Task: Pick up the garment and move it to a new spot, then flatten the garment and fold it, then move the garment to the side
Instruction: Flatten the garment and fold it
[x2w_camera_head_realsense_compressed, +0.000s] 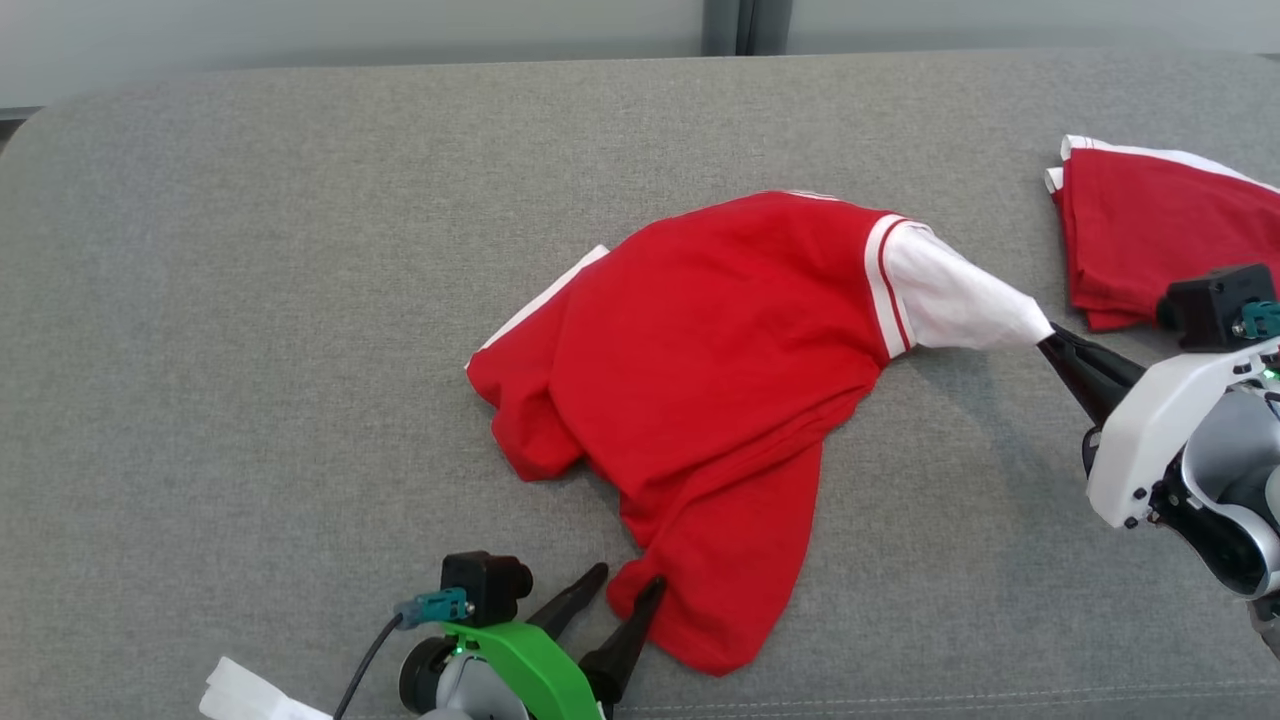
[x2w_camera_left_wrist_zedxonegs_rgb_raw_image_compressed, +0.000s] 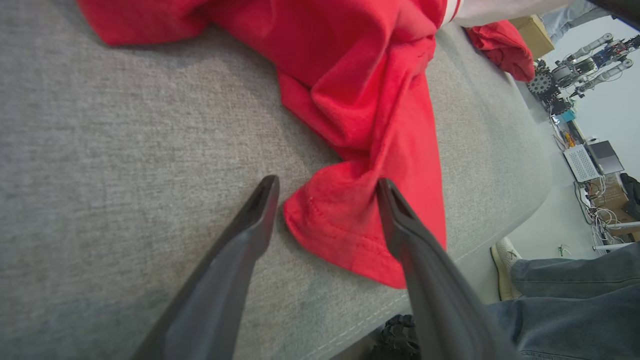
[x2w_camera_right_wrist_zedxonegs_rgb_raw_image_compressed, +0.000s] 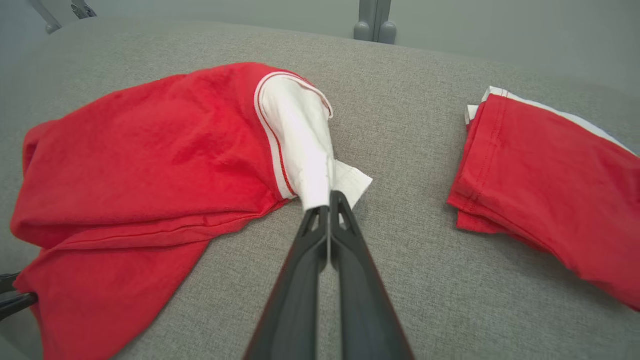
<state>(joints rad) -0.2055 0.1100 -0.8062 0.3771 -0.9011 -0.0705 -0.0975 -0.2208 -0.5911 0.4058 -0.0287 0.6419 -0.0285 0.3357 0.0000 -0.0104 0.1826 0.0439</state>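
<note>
Two red garments. Right tool, beside the folded garment, pinches the crumpled garment by its sleeve; left tool gapes astride its hem.

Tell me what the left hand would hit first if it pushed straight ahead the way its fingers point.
The red garment: its hemmed corner lies inside the open left hand, so going straight should push into that cloth almost at once. Its height above the grey cushion is unclear.
</note>
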